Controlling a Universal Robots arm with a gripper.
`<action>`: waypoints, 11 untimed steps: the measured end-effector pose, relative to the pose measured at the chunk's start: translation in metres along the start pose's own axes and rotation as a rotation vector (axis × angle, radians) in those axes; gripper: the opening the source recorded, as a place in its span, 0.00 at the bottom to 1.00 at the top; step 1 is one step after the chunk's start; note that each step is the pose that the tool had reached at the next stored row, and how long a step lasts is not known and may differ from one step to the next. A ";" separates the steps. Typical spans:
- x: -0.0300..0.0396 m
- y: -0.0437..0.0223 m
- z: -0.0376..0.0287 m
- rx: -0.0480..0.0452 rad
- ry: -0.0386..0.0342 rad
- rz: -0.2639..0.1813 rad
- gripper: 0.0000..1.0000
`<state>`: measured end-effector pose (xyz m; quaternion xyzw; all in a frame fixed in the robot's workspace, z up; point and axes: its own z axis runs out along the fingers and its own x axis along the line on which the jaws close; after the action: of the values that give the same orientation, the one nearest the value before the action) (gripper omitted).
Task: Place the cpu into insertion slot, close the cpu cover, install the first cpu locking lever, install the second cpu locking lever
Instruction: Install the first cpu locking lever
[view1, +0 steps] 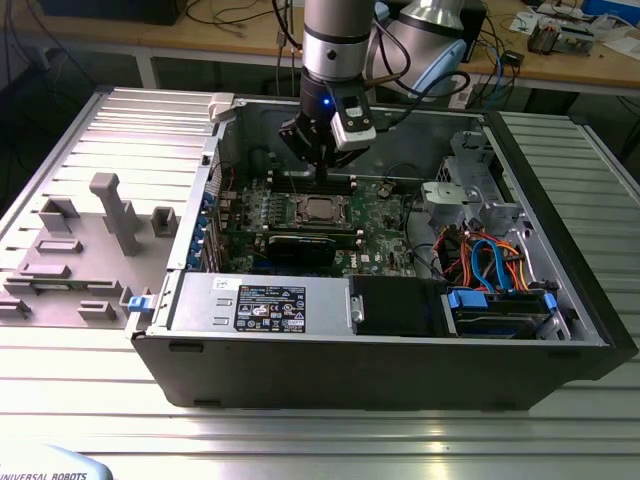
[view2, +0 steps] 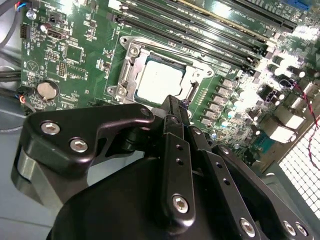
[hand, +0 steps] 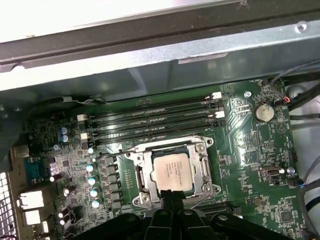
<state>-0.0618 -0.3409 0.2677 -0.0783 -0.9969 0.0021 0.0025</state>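
The cpu (hand: 172, 171), a silver square chip, lies flat in the insertion slot (hand: 134, 156) on the green motherboard, seen in both wrist views (view2: 159, 82) and in the exterior view (view1: 320, 209). The cpu cover (hand: 172, 149), a thin silver frame, lies down around the chip. One thin metal lever sticks up and away from the socket's side; whether the other is latched I cannot tell. My gripper (hand: 172, 194) hangs just above the socket's edge with its black fingers pressed together and nothing between them. In the exterior view the gripper (view1: 322, 172) is inside the open computer case, a little above the socket.
Long memory slots (hand: 155, 117) run beside the socket. A black card (view1: 300, 247) and the power supply (view1: 260, 300) sit nearer the camera. A drive cage with coloured cables (view1: 490, 260) fills the exterior view's right. Case walls (view1: 220, 150) surround the board. Grey fixtures (view1: 110, 210) stand outside on the left.
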 end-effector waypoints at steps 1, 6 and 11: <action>0.0002 -0.0001 0.0000 -0.0011 -0.0051 -0.002 0.11; 0.0007 -0.0002 0.0000 -0.0029 -0.0094 -0.084 0.11; 0.0008 -0.0002 0.0004 -0.0029 -0.0097 -0.189 0.11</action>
<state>-0.0626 -0.3410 0.2672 0.0163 -0.9999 0.0008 -0.0022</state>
